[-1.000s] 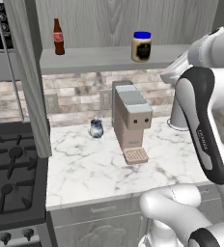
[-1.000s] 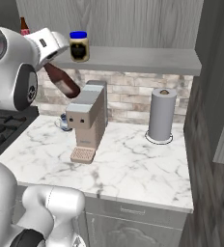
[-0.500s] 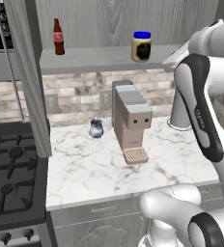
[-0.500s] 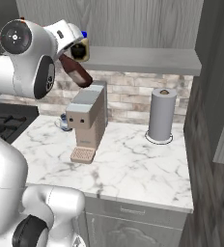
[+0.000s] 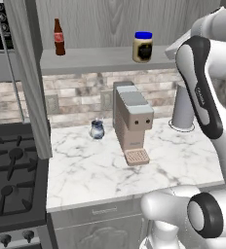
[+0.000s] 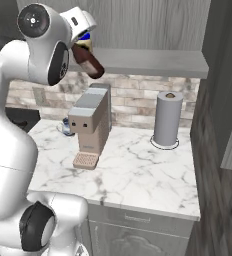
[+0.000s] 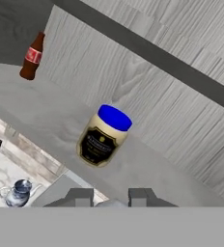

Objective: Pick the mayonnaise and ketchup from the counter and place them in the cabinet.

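Jaws are clamped on the squat dark reddish-brown ketchup bottle, held tilted in the air beside the front edge of the grey wood-grain cabinet's pale shelf board, above the beige coffee machine. Already on that shelf stands the cream mayonnaise jar with the bright blue lid, well apart from a slim red-labelled bottle. Below lies the white marble-patterned desk.

Glossy white arm here, rounded shell segments with dark grey bands at the joints, a black disc cap with a pale centre on the upper joint, small lettering down the dark forearm strip, bulbous white base below
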You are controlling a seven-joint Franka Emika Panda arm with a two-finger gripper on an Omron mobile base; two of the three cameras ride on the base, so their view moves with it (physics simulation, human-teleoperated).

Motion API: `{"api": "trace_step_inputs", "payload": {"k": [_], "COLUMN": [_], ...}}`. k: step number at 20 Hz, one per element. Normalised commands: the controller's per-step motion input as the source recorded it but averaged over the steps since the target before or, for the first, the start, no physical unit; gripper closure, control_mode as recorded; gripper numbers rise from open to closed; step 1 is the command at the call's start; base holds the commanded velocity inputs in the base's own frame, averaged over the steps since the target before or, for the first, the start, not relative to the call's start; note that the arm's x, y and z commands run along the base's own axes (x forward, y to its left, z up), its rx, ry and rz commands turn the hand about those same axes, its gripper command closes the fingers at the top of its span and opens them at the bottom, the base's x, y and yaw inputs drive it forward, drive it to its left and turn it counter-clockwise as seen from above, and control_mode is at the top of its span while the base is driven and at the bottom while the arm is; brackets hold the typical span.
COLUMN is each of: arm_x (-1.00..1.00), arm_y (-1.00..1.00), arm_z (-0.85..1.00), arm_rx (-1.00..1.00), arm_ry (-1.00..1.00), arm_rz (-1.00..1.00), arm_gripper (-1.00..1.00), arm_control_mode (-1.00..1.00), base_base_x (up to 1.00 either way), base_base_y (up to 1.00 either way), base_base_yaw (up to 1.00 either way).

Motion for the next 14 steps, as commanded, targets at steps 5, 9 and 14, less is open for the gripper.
{"api": "trace_step_inputs", "payload": {"k": [5,9,14], "arm_x": [0.28,0.28,0.24], "arm_y": [-0.06,-0.02,0.00], "arm_z": [0.04,0.00,-0.03], "arm_rx": [0.00,0.00,0.00], "arm_ry": [0.00,0.00,0.00], "arm_rz": [0.01,0.03,0.04], "arm_gripper": [1.00,1.00,1.00], "arm_control_mode": [-1.00,-1.00,-1.00], "base_base_x": [0.00,0.00,0.00], "base_base_y": [0.00,0.00,0.00], "base_base_yaw": [0.00,0.00,0.00]}}
